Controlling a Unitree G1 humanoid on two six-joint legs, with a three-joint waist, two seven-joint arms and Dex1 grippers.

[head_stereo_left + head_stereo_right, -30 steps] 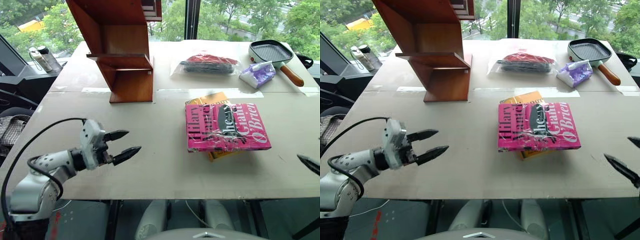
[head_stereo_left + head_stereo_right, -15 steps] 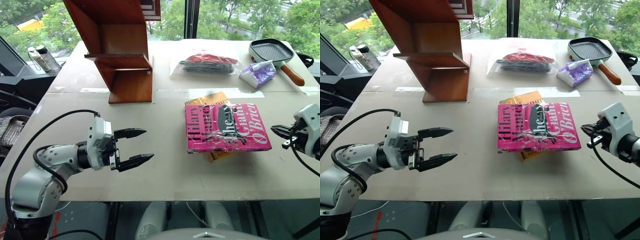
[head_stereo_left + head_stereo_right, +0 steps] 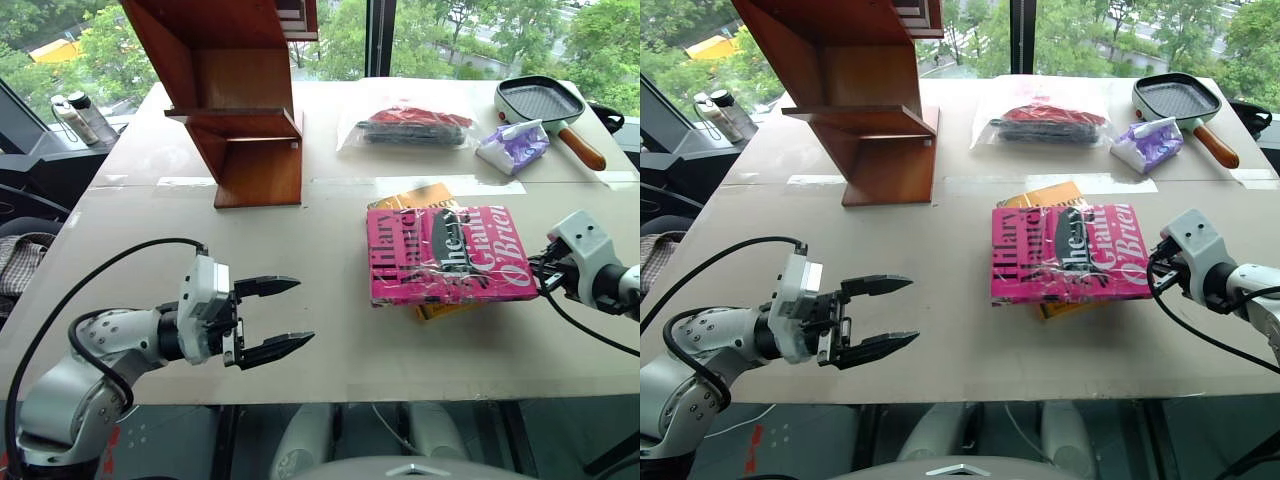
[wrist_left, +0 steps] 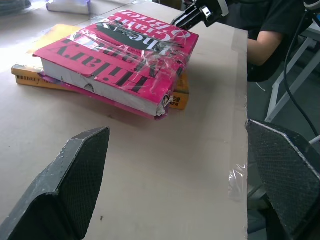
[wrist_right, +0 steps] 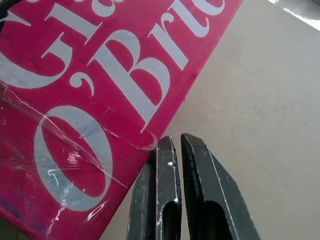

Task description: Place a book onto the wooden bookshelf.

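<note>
Nearest of all, the left gripper (image 3: pixel 283 316) hung over the front part of the table (image 3: pixel 330 350), its two black fingers spread wide apart and holding nothing, pointing across toward the robot's right. The pink book (image 3: pixel 447 256) lay well apart from it, farther over to the right, on top of another book with its cover up and its plastic wrap glinting. One book lay beneath it: a yellow-orange book (image 3: pixel 420 195), whose edges stuck out at the far side and at the near side of the pink cover.

At the pink book's right-hand edge was the right gripper (image 5: pixel 172 142), its two fingers pressed together with nothing between them. In the right wrist view the tips sat right at the edge of the cover, beside the big white lettering; whether they actually touched it could not be told. The left wrist view showed the same closed tips at the book's far corner, and a person in dark clothing (image 4: pixel 270 25) beyond the table's end.

Farther back, on the left, one wooden bookshelf (image 3: pixel 235 100) stood upright, well apart from both books and both grippers. To its right lay one clear bag holding something red and dark (image 3: pixel 415 127), one small purple-and-white packet (image 3: pixel 515 147), and one square grill pan (image 3: pixel 545 102) with a wooden handle.
</note>
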